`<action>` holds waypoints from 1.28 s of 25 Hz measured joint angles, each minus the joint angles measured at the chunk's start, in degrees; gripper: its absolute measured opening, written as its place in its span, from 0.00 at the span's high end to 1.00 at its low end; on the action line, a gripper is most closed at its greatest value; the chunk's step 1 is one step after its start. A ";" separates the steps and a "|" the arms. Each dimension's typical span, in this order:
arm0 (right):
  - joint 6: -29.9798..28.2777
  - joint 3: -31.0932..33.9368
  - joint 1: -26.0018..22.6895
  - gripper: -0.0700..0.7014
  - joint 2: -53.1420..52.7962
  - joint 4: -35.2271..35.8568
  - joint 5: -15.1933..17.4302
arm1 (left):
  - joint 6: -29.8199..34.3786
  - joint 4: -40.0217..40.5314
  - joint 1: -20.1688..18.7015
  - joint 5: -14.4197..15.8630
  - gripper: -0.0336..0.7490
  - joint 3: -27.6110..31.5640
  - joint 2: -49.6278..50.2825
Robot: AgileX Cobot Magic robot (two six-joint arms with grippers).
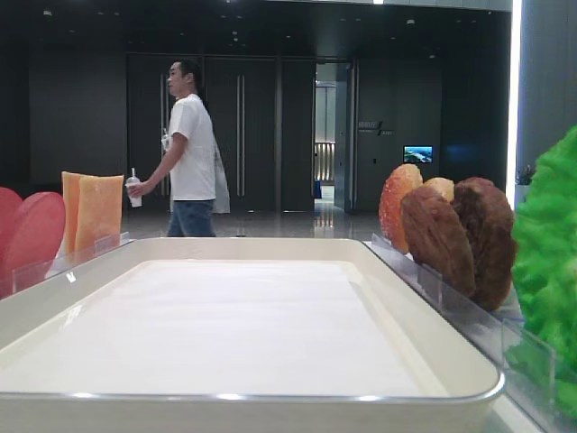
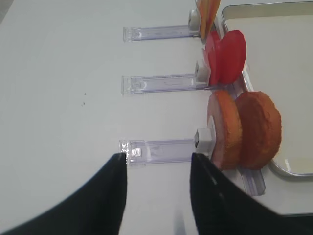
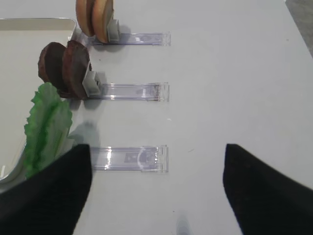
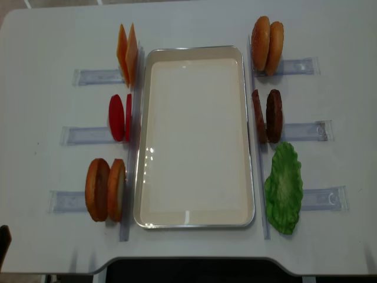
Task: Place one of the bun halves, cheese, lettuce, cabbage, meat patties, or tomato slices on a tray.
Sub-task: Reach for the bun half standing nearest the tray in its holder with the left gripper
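The white tray (image 4: 194, 219) lies mid-table with nothing on its floor. On its left stand the cheese (image 4: 126, 52), tomato slices (image 4: 119, 117) and two bun halves (image 4: 106, 188). On its right stand two more bun halves (image 4: 267, 44), the meat patties (image 4: 268, 115) and a green lettuce leaf (image 4: 284, 187). The cabbage is out of view. My left gripper (image 2: 157, 164) is open over bare table, just left of the near bun halves (image 2: 244, 129). My right gripper (image 3: 156, 188) is wide open above the table, right of the lettuce (image 3: 46, 129) and patties (image 3: 66, 68).
Clear plastic holder strips (image 4: 303, 131) run outward from each food item on both sides. One strip (image 2: 156, 149) lies at my left fingertips, another (image 3: 129, 159) between my right fingers. In the low exterior view a man (image 1: 189, 153) walks past beyond the table.
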 joint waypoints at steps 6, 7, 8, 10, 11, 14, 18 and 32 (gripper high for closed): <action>0.00 0.00 0.00 0.22 0.00 0.00 0.00 | -0.02 0.00 0.00 0.00 0.54 0.00 0.00; 0.00 0.00 0.00 0.22 0.00 0.00 0.00 | -0.02 0.00 0.00 0.00 0.54 0.00 0.00; 0.00 0.00 0.00 0.22 0.00 0.00 0.00 | -0.02 0.00 0.00 0.00 0.54 0.00 0.00; 0.00 0.00 0.00 0.22 0.00 0.00 0.00 | -0.02 0.00 0.00 0.00 0.54 0.00 0.00; 0.00 0.00 0.00 0.22 0.00 0.00 0.00 | -0.02 0.00 0.00 0.00 0.54 0.00 0.00; 0.00 0.00 0.00 0.22 0.00 0.00 0.00 | -0.02 0.00 0.00 0.00 0.54 0.00 0.00; 0.00 0.00 0.00 0.22 0.00 0.00 0.00 | -0.02 0.00 0.00 0.00 0.54 0.00 0.00; 0.00 0.00 0.00 0.22 0.00 0.00 0.00 | -0.02 0.00 -0.74 0.00 0.54 0.00 0.00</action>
